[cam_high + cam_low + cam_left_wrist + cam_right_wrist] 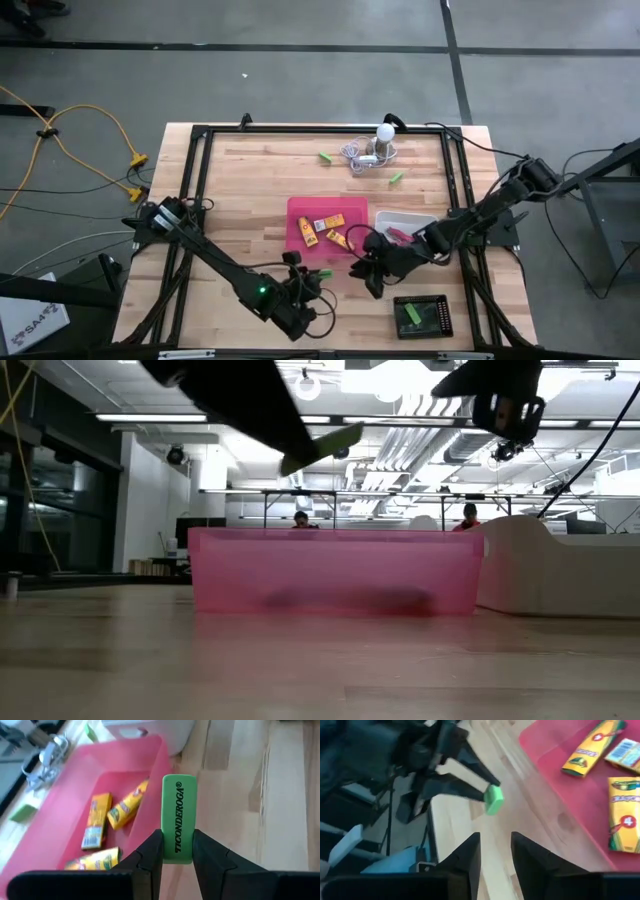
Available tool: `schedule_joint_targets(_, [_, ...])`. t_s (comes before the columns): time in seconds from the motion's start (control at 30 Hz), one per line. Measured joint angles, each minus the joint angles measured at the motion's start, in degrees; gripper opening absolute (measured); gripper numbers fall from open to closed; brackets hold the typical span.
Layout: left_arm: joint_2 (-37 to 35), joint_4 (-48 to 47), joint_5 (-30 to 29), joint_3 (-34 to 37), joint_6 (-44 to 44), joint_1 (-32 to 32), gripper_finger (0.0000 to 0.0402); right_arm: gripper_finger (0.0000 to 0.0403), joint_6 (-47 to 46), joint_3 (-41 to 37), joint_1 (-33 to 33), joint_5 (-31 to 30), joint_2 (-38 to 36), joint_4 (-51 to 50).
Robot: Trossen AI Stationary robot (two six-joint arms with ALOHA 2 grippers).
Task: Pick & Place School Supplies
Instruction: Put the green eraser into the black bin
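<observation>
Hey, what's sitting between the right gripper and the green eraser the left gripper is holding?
Nothing. In the right wrist view, only bare wooden table separates the right gripper from the green eraser pinched by the left gripper; the pink tray lies off to one side.

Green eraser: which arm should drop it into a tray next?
Right. The left gripper already clamps the green eraser, close beside the pink tray. The right gripper holds nothing yet and is moving in to take it.
</observation>
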State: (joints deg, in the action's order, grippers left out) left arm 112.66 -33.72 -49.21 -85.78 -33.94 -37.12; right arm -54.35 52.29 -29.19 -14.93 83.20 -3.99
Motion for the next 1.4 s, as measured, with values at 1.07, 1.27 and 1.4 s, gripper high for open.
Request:
schedule_joint_targets(1.07, [0.0,14.8,-3.6,0.0,19.5,4.1,0.0083,0.0123,1.1,0.0,4.3,4.4,3.4,5.5])
schedule_joint_targets(1.27, [-0.1,15.4,-3.5,0.0,20.4,4.1,0.0083,0.0123,1.9,0.0,4.3,4.4,3.4,5.6])
schedule_joint_targets(1.4, [-0.1,15.3,-3.5,0.0,20.4,4.1,0.0083,0.0114,1.9,0.0,4.3,4.4,3.4,5.6])
